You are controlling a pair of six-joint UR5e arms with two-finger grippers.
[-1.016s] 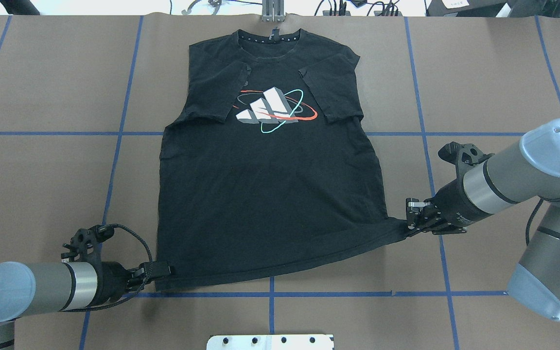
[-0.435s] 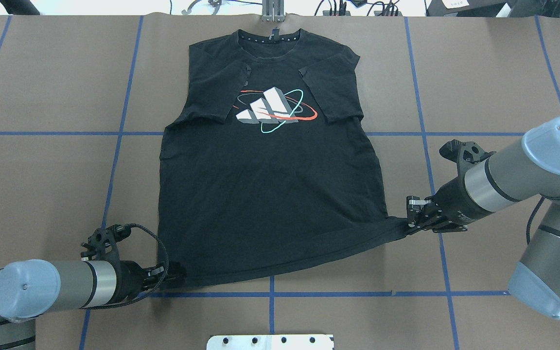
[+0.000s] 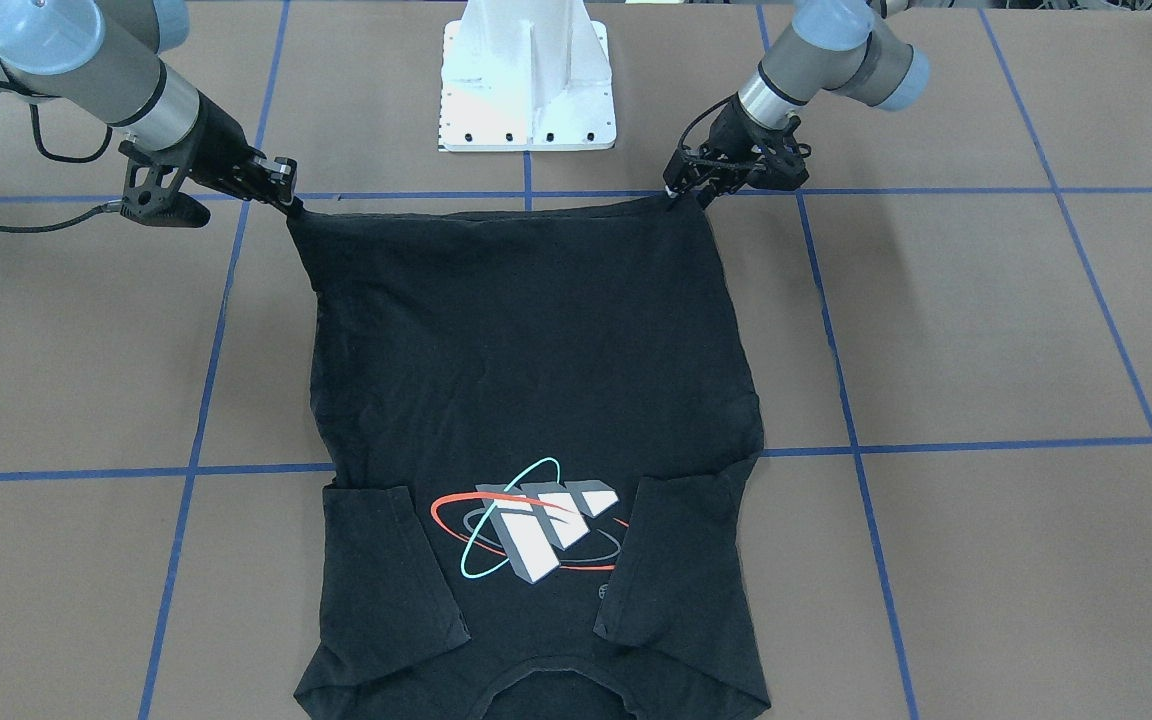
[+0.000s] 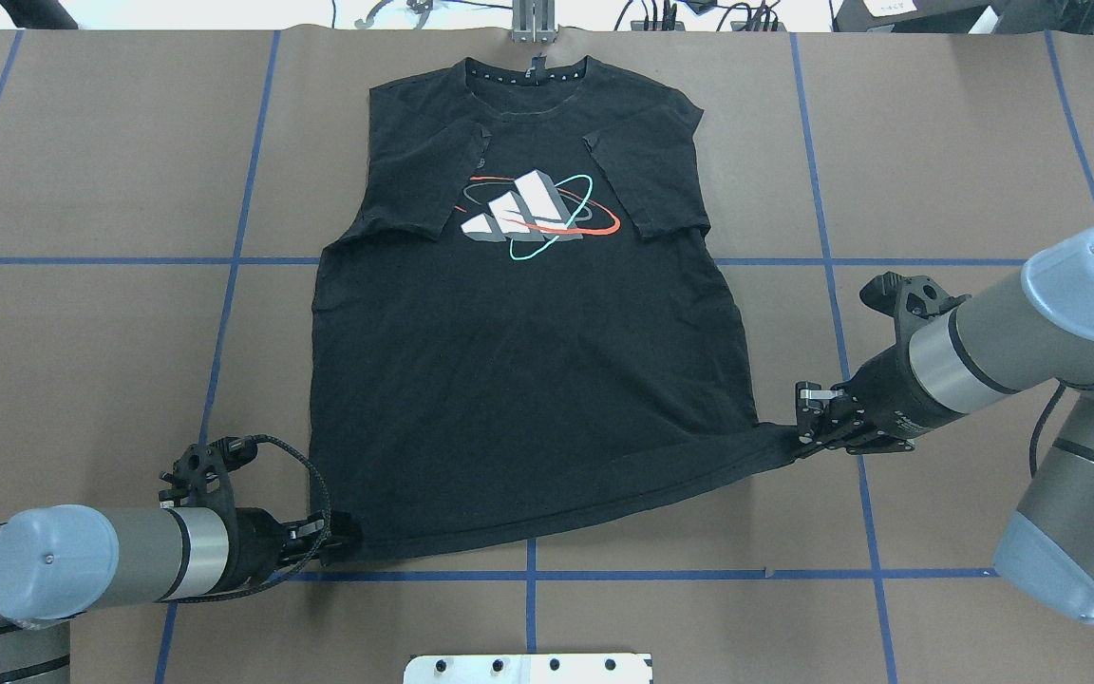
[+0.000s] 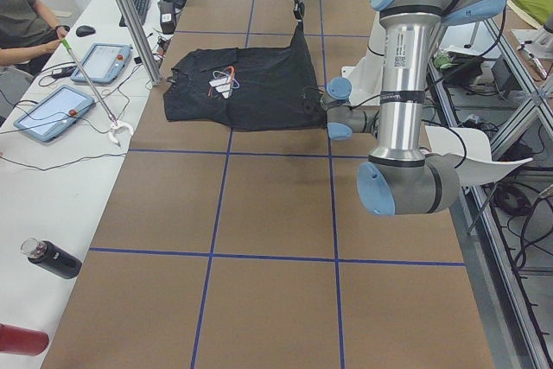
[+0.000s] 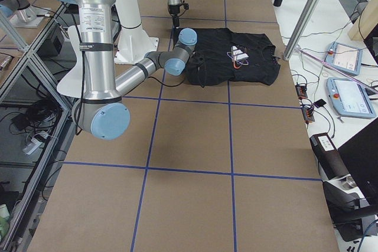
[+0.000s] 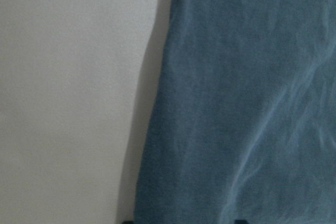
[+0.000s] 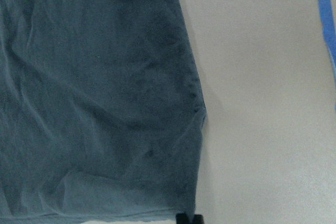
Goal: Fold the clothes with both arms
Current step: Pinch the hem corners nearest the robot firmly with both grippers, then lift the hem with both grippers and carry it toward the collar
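The black T-shirt (image 4: 528,380) lies flat and logo-up, its collar at the far side and both sleeves folded in beside the logo (image 4: 533,217). My right gripper (image 4: 799,442) is shut on the hem's right corner and holds it a little off the table, with the hem stretched toward it. In the front-facing view it shows as the right gripper (image 3: 288,200) on the left. My left gripper (image 4: 343,543) sits at the hem's left corner. In the left wrist view the cloth (image 7: 252,103) lies between two fingertips that stand apart, so it is open.
The white pedestal base (image 3: 528,75) stands behind the hem, between the arms. Blue tape lines cross the brown table. A metal bracket (image 4: 533,24) sits at the far edge by the collar. A seated person (image 5: 26,23) and tablets are at a side desk.
My left arm has shifted slightly to the right, and its gripper still sits over the hem's left corner. The right gripper and the shirt have hardly moved.
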